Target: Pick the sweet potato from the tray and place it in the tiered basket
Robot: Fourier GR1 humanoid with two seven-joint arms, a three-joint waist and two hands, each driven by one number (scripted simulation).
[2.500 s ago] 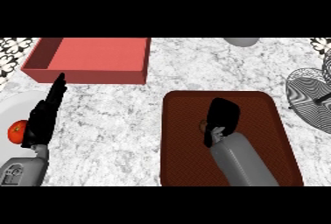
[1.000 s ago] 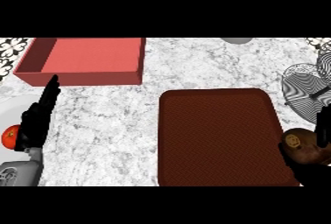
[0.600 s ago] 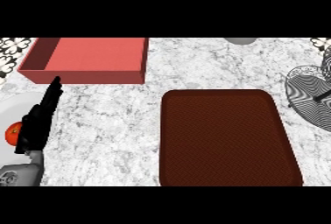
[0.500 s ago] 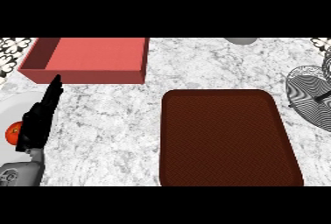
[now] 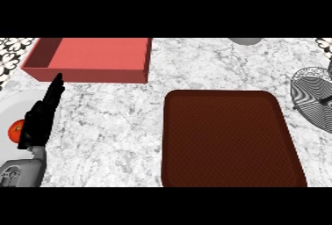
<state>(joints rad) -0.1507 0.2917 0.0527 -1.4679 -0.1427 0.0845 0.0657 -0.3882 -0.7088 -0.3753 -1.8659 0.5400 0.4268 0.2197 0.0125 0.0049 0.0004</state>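
Well, the sweet potato does not show in my head view, so I cannot tell where it lies or which way its long axis points. The tray [image 5: 228,136] sits on the marbled counter [image 5: 110,127] right of centre, a dark brown rectangle with rounded corners, its long side running away from me. The tiered basket [image 5: 314,96] shows at the right edge as a round wire tier, just beside the tray's far right corner but apart from it.

My left hand [image 5: 40,118] shows at the left, fingers straight and together, pointing up the view toward the near wall of a red box [image 5: 97,56]. It holds nothing, and the fingertips stop just short of that box. Just beside the hand, at the left edge, sits a small red-orange round thing [image 5: 13,130], partly hidden. The grey forearm [image 5: 19,173] comes in from the lower left corner. My right hand is out of view.
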